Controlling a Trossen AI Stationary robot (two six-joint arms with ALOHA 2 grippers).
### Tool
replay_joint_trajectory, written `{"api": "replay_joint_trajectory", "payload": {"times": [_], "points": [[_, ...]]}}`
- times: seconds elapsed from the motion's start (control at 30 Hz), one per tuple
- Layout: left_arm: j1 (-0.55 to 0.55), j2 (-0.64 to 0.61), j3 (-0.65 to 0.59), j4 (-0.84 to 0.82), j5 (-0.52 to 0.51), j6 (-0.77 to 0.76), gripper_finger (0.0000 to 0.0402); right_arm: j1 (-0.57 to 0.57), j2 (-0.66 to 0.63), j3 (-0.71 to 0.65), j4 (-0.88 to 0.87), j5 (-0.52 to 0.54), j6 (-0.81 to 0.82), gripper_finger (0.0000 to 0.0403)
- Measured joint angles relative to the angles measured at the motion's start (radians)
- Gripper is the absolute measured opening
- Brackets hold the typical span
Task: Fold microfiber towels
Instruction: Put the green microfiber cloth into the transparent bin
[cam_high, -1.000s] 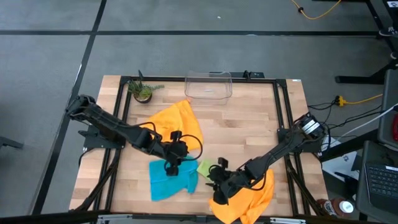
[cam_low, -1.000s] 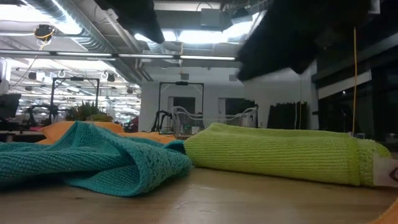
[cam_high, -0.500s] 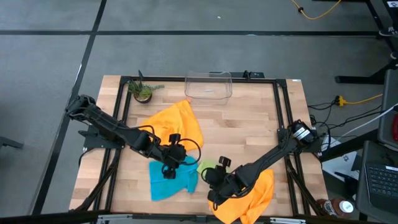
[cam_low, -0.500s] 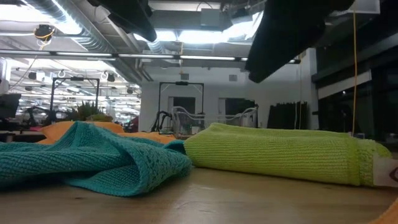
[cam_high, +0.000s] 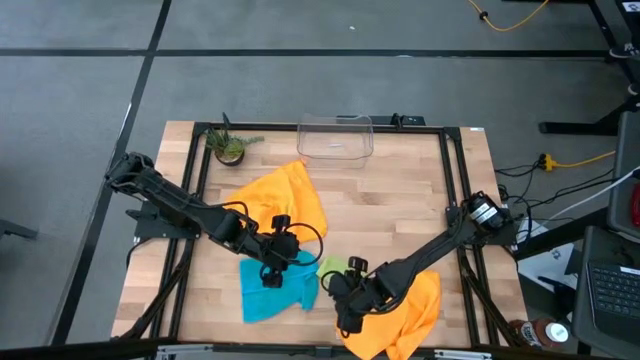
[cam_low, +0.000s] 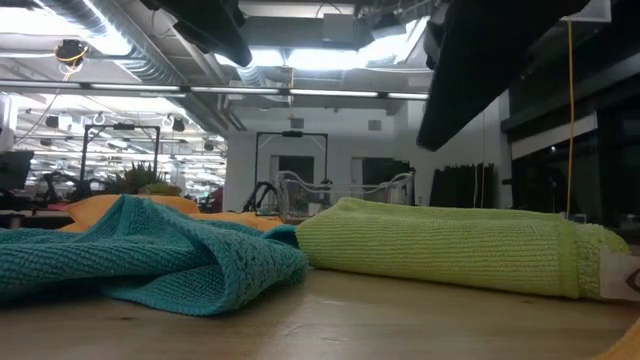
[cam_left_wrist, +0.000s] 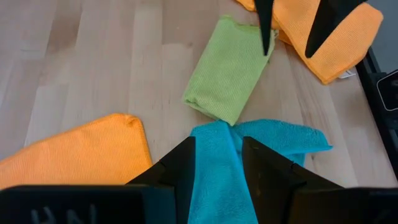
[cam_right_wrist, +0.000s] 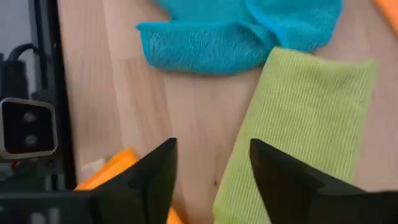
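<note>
where the folded lime green towel (cam_left_wrist: 225, 78) lies near the table's front edge, touching the rumpled teal towel (cam_high: 278, 287), the right gripper (cam_right_wrist: 210, 176) hangs just above it, fingers spread and empty. the left gripper (cam_left_wrist: 217, 169) hovers over the teal towel, fingers parted too. one orange towel (cam_high: 283, 201) lies mid-table, another (cam_high: 402, 315) under the right arm.

The high view looks straight down on the whole table (cam_high: 400, 190). The low view sits at tabletop height, close before the lime green towel (cam_low: 450, 247), facing the room. Both wrist views look down on that towel (cam_left_wrist: 225, 77) (cam_right_wrist: 305, 118) from close above.
</note>
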Motion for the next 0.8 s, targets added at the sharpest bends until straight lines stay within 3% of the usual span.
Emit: {"api": "replay_joint_trajectory", "payload": {"times": [0.23, 0.63, 0.8], "points": [[0.000, 0.000, 0.000, 0.000, 0.000, 0.001, 0.0123, -0.003, 0.000, -0.018, 0.023, 0.101, -0.056, 0.0283], [0.000, 0.000, 0.000, 0.000, 0.000, 0.001, 0.0123, -0.018, 0.125, -0.017, 0.012, 0.108, -0.053, 0.0288], [0.000, 0.000, 0.000, 0.001, 0.000, 0.001, 0.0123, -0.032, 0.186, -0.009, -0.037, 0.138, 0.043, 0.0288]]}}
